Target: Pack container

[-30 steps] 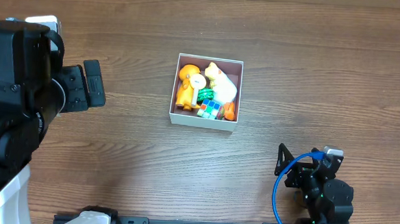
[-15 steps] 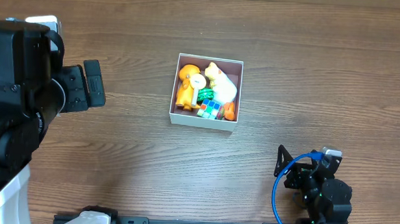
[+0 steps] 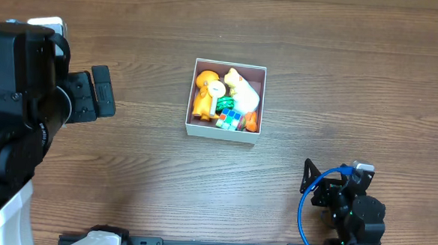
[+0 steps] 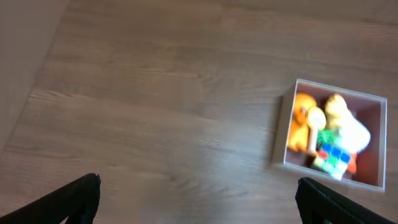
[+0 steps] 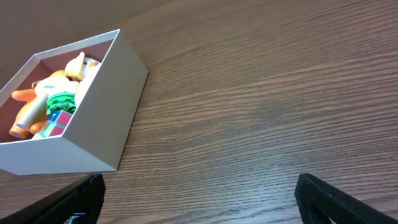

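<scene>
1. Table [image 3: 341,84]: wood-grain top. No loose toy lies on it in any view.
2. Left arm [image 3: 17,104]: at the left edge, well apart from the box. Left gripper [image 4: 199,205] has its jaws spread wide, with only the two tips showing at the lower corners of its wrist view. It holds nothing.
3. Right arm [image 3: 353,212]: low at the near right corner, also well clear. Right gripper [image 5: 202,205] is likewise wide open and empty.
4. Container [image 3: 224,134]: sits mid-table, slightly toward the far side, between the two arms. It is upright and has no lid.
5. Contents, all inside the walls: orange figure [image 3: 204,92] along the left wall, white-and-yellow figure [image 3: 243,90] at the far right, colour cube [image 3: 229,120] at the near wall, green piece [image 3: 224,103] in the middle, small orange piece [image 3: 252,123] at the near right corner.
6. Judgement: packing looks complete, since everything visible is boxed and both arms are clear of the box. Next move: probably none beyond parking, unless a lid exists out of frame, which I cannot tell.
</scene>
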Tool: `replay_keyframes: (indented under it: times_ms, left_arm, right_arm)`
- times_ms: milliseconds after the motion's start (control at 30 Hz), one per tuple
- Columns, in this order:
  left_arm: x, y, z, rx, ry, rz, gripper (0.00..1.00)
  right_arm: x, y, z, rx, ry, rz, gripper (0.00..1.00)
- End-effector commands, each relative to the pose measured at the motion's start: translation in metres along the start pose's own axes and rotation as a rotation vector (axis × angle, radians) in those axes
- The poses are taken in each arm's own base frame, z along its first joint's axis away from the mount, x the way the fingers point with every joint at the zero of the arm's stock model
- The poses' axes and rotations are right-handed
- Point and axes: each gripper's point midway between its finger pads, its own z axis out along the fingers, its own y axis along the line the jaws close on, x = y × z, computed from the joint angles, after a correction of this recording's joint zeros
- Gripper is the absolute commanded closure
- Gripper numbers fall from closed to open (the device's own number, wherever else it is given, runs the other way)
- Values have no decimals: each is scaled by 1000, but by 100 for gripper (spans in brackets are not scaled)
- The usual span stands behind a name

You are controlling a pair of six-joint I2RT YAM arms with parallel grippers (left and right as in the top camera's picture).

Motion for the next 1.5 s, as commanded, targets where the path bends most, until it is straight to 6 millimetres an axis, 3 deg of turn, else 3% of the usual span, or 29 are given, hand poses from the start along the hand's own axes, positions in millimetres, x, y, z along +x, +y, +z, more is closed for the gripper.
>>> replay_keyframes:
  times_ms: [0, 100, 167, 333, 567, 667, 1033, 1467]
  left_arm:
    - [-17, 14, -16, -37, -165, -28, 0]
    - [-34, 10, -21, 11, -362, -72, 0]
    - [-33, 5, -17, 53, -467, -44, 0]
    - [6, -11, 10, 149, -563, 109, 0]
    - [89, -8, 75, 159, -518, 94, 0]
    - [113, -8, 100, 171, -513, 47, 0]
    - [170, -7, 152, 185, -591, 19, 0]
    - [204, -9, 193, 176, -520, 30, 0]
  right_arm:
    - [0, -2, 1, 8, -10, -5, 0]
    - [0, -2, 1, 7, -10, -5, 0]
    - [0, -2, 1, 7, -10, -5, 0]
    - [0, -2, 1, 7, -10, -5, 0]
    - [0, -2, 1, 7, -10, -5, 0]
    - [0, -2, 1, 7, -10, -5, 0]
    - [0, -2, 1, 7, -10, -5, 0]
    - [0, -2, 1, 7, -10, -5, 0]
